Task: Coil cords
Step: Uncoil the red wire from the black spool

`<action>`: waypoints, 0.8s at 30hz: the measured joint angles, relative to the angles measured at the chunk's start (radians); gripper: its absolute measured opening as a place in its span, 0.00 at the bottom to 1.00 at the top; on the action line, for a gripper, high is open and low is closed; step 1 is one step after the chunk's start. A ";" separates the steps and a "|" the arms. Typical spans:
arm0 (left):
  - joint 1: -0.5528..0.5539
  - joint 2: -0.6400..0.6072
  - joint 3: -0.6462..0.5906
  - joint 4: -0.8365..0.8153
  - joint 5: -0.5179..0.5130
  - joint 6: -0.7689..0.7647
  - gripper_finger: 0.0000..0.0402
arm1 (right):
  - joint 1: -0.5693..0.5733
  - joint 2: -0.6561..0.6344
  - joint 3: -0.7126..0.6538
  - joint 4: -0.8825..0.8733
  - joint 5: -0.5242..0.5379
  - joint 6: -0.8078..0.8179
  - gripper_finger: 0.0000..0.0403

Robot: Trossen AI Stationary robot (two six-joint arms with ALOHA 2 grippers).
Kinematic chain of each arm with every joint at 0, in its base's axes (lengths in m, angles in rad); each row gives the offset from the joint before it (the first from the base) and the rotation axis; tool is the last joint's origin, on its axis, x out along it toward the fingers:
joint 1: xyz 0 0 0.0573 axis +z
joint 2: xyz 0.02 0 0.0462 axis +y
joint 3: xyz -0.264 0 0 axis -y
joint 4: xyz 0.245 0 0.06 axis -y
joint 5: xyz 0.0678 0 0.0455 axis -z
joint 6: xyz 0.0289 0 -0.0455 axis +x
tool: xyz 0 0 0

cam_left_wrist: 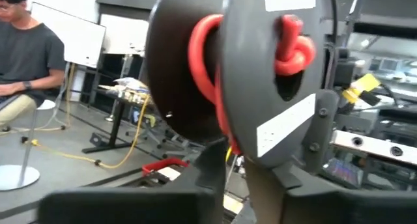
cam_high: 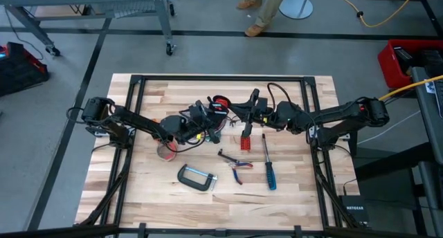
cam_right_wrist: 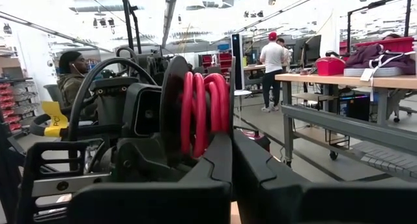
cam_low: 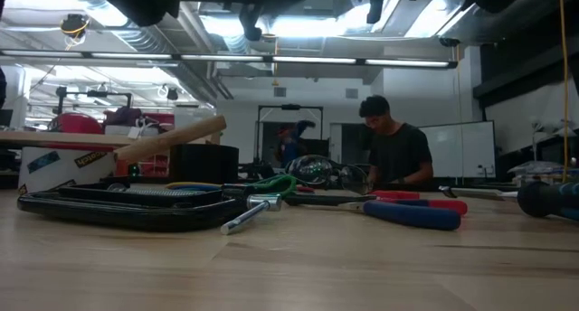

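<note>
Cord, the red one (cam_right_wrist: 203,110), sits wound in several turns on a dark spool (cam_right_wrist: 171,113) lifted above the middle of the wooden table (cam_high: 145,196), between both arms so each can work on it. Right gripper (cam_high: 250,112) is clamped fully together at the spool's edge, I'd guess to steady it. Left gripper (cam_high: 202,122) is close against the spool's other face, where a red loop pokes through a hole; whether its fingers actually pinch that cord, I can't tell from here
</note>
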 joint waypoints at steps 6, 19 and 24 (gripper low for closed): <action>0.004 0.000 0.000 0.000 0.020 -0.011 0.02 | 0.000 0.000 0.000 0.000 0.000 0.000 0.00; 0.002 0.000 0.000 -0.003 0.046 -0.068 0.00 | 0.000 0.000 0.000 -0.021 0.095 -0.003 0.00; 0.002 0.000 0.000 -0.003 0.065 -0.095 0.00 | 0.000 0.000 0.000 -0.024 0.122 -0.005 0.00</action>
